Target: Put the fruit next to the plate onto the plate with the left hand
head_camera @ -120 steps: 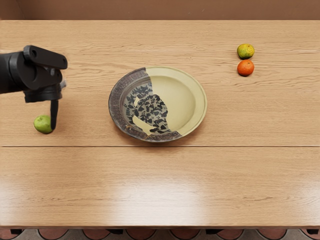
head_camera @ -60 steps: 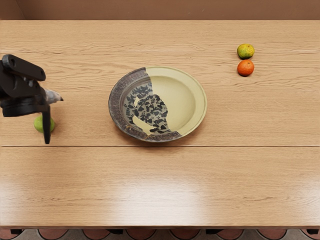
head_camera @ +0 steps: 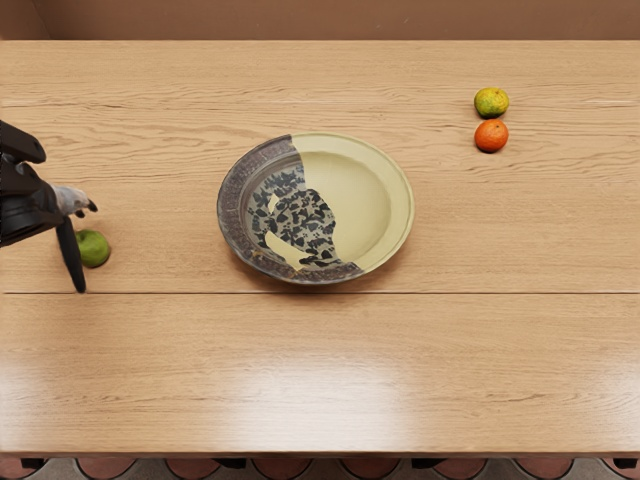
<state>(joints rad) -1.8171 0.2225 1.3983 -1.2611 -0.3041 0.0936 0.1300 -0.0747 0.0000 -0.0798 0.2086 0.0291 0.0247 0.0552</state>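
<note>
My left hand sits at the left edge of the surface, fingers apart and holding nothing. One dark finger stretches downward, and the small green fruit lies on the wood just beside it on its right, though I cannot tell whether they touch. The green fruit is well apart from the plate in the middle, and far to the right a yellow-green fruit and an orange fruit lie close together.
</note>
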